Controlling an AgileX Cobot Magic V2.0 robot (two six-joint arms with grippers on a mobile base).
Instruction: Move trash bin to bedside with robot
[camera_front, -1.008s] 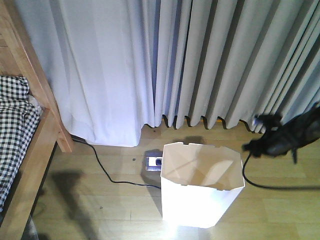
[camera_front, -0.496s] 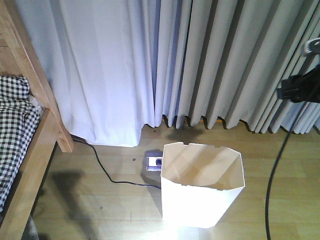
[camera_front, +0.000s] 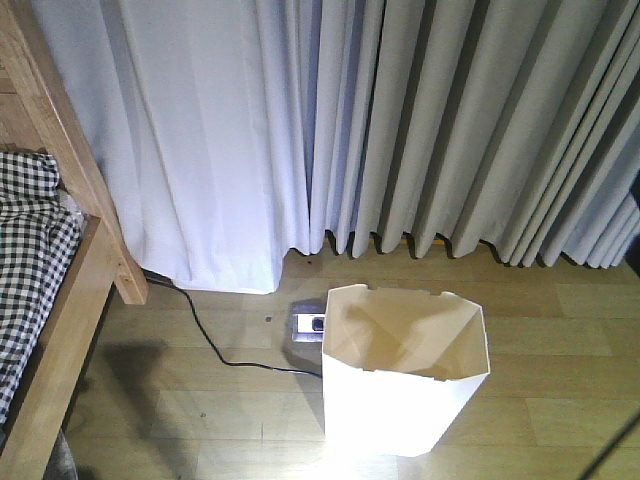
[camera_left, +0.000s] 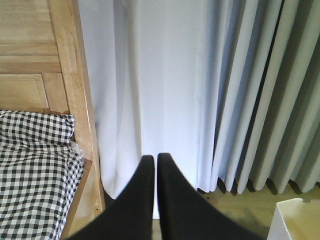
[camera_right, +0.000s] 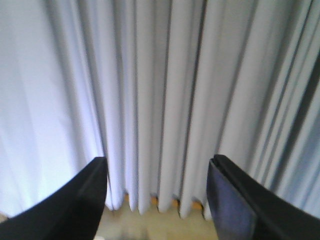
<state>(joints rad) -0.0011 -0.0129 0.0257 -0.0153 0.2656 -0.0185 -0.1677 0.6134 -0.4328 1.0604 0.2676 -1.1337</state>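
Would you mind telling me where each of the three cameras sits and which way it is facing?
Exterior front view: mounted high, looking forward and down at the trash bin standing on the wood floor before the curtains, bed frame at left; right gripper just visible at the right edge.
Left wrist view: behind the left gripper, fingers together, facing the curtains, bed at left, bin rim at lower right.
Right wrist view: behind the right gripper, fingers wide apart, facing the curtains.
Shared: front and left wrist views both show bed, curtains and bin.

The trash bin (camera_left: 295, 220) shows only a corner in the left wrist view. The bedside (camera_front: 45, 290) runs off the frame's left edge. The right wrist view is blurred.
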